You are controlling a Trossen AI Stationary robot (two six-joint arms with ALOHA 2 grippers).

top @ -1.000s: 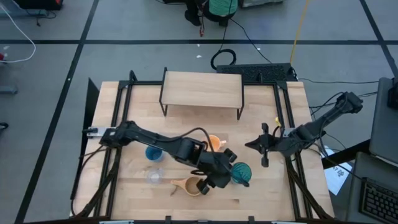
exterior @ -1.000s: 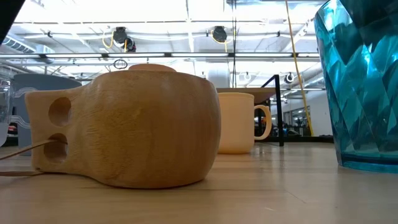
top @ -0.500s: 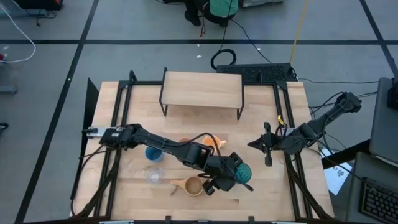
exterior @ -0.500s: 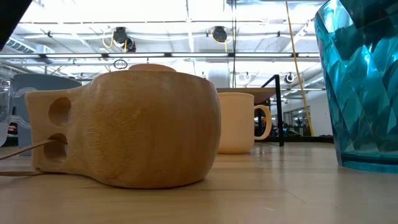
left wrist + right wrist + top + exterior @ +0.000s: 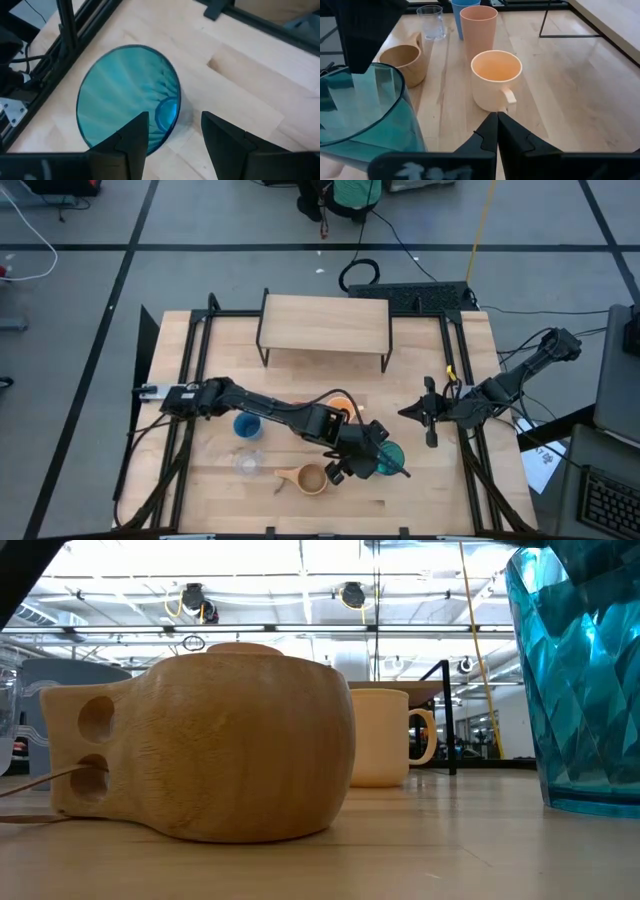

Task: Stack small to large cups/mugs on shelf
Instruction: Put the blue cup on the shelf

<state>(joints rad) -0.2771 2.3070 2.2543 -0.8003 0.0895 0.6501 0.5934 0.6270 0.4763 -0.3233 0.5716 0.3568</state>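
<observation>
High view: left claw over the teal tumbler at the bench's front, shelf at the rear. Left wrist view: fingers spread open above the tumbler's rim. Right wrist view: right claw closed, empty, facing the orange mug.

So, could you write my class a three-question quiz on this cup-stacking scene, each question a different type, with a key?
1. True or false: a cup already stands on the shelf.
2. The left gripper hangs over which cup? A) blue cup B) teal tumbler C) clear glass
3. Fill in: the right gripper's fingers are ____.

Key:
1. False; the shelf holds nothing.
2. B, the teal tumbler, with its fingers spread above the rim.
3. Shut; it waits near the orange handled mug.
</observation>
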